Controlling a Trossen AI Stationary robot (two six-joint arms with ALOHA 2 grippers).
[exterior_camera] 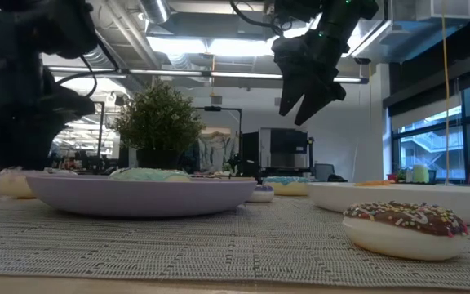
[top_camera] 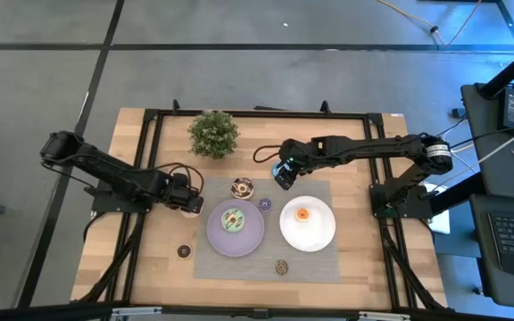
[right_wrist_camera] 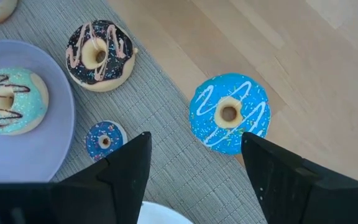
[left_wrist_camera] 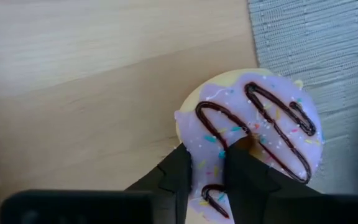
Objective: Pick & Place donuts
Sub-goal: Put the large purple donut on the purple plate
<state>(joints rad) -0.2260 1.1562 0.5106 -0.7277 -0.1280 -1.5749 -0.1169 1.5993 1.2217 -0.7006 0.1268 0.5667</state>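
My left gripper (top_camera: 192, 203) is low at the grey mat's left edge, shut on a purple-iced donut (left_wrist_camera: 253, 124) with chocolate drizzle. My right gripper (top_camera: 283, 178) hangs open, well above the table (exterior_camera: 296, 114). Its fingers are short of a blue donut (right_wrist_camera: 229, 114), which lies flat at the mat's far edge. A green donut (top_camera: 233, 220) lies on the lilac plate (top_camera: 252, 239), and an orange donut (top_camera: 302, 214) on the white plate (top_camera: 324, 234). A chocolate donut with pink drizzle (right_wrist_camera: 98, 55) and a small blue donut (right_wrist_camera: 104, 140) lie on the mat. My left gripper holds the purple donut by the near side of its ring (left_wrist_camera: 213, 149). One finger (left_wrist_camera: 244, 171) reaches into the hole and the other (left_wrist_camera: 179, 177) sits outside the rim. The fingers come from above. The donut looks flat, partly on the wood and partly on the mat.
A potted plant (top_camera: 213, 134) stands at the far side of the table. A small dark brown donut (top_camera: 184, 251) lies on bare wood near the left. A small chocolate sprinkled donut (top_camera: 281, 266) sits at the mat's near edge. Black frame rails run along the table's edges.
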